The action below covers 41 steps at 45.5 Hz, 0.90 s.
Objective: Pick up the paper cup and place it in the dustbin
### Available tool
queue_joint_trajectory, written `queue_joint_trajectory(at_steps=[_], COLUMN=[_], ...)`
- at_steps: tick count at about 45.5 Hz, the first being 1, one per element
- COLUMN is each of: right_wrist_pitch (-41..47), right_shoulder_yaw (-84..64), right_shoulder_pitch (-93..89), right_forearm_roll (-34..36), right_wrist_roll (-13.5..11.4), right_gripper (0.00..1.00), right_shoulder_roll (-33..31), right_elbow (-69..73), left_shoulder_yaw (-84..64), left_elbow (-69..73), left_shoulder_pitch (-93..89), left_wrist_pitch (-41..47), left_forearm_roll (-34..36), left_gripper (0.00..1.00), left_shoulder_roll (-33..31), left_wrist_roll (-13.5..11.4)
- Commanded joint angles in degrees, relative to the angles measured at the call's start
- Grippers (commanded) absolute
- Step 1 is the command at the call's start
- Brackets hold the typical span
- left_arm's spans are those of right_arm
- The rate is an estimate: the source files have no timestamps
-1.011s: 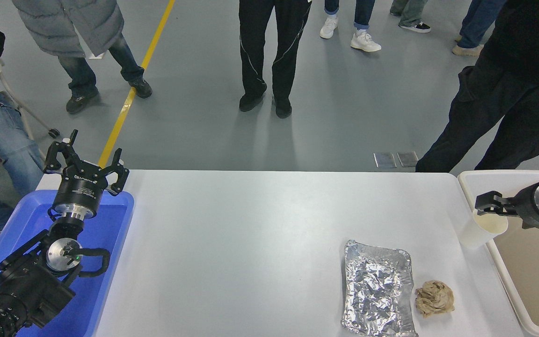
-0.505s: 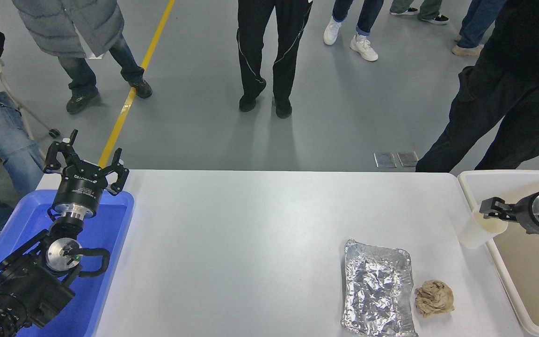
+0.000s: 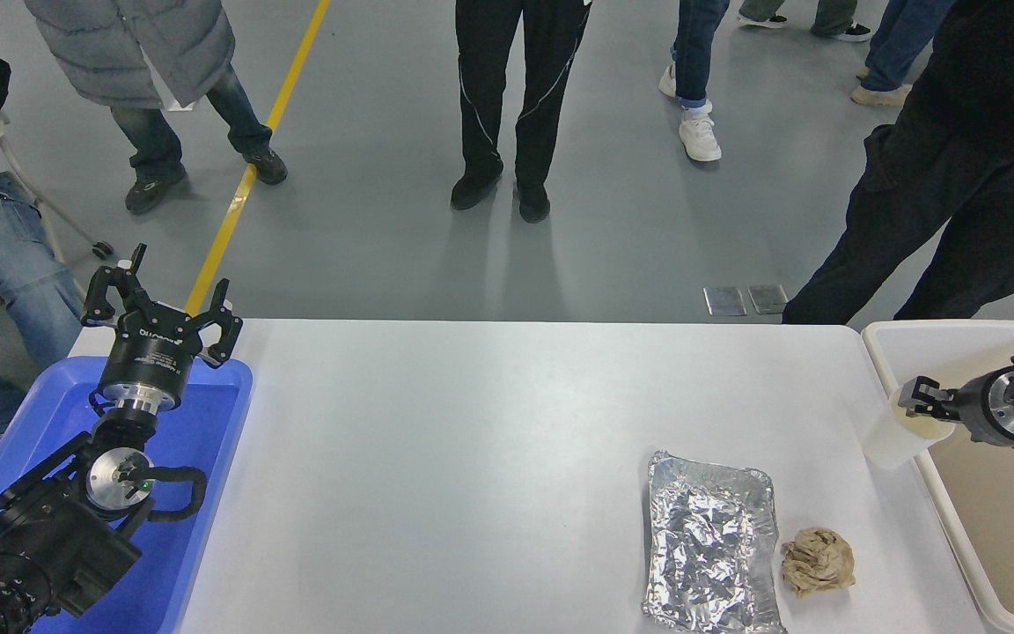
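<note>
One right tool point(image 3: 916, 398) gripping paper cup point(image 3: 899, 440), retreated slightly toward dustbin point(image 3: 956, 335).

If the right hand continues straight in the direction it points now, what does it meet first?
The right hand points left and already grips the paper cup at its rim. Beyond that, only bare white table lies in line, though height is unclear.

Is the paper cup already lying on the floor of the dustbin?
No. The paper cup is held at its rim by the right gripper, over the left rim of the dustbin.
</note>
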Motion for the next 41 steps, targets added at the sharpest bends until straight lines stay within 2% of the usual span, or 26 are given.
queue_joint_trajectory(at_steps=[1, 8, 17, 29, 36, 41], right_wrist_pitch=[0.02, 0.73, 1.08, 1.08, 2.48, 6.52], right_shoulder_yaw=[0.66, 0.66, 0.66, 0.66, -1.1, -5.92], right_shoulder_pitch=[-0.9, -0.81, -0.46, 0.77, 12.97, 23.78], right_forearm_roll=[0.5, 1.12, 4.02, 4.37, 4.02, 3.49], right_wrist_roll=[-0.01, -0.01, 0.08, 0.25, 0.25, 0.34], right_gripper=[0.3, 0.0, 0.0, 0.0, 0.0, 0.0], right_shoulder_roll=[0.1, -0.16, -0.51, -0.6, -6.83, -9.12], right_elbow=[-0.27, 0.34, 1.04, 2.44, 14.82, 22.91], left_shoulder_yaw=[0.0, 0.0, 0.0, 0.0, 0.0, 0.0], left_elbow=[0.03, -0.06, 0.03, -0.06, 0.03, 0.03], left_shoulder_pitch=[0.0, 0.0, 0.0, 0.0, 0.0, 0.0], left_wrist_pitch=[0.0, 0.0, 0.0, 0.0, 0.0, 0.0], left_forearm_roll=[0.0, 0.0, 0.0, 0.0, 0.0, 0.0], left_gripper=[0.98, 0.98, 0.98, 0.98, 0.98, 0.98], left_shoulder_roll=[0.0, 0.0, 0.0, 0.0, 0.0, 0.0], left_wrist_roll=[0.0, 0.0, 0.0, 0.0, 0.0, 0.0])
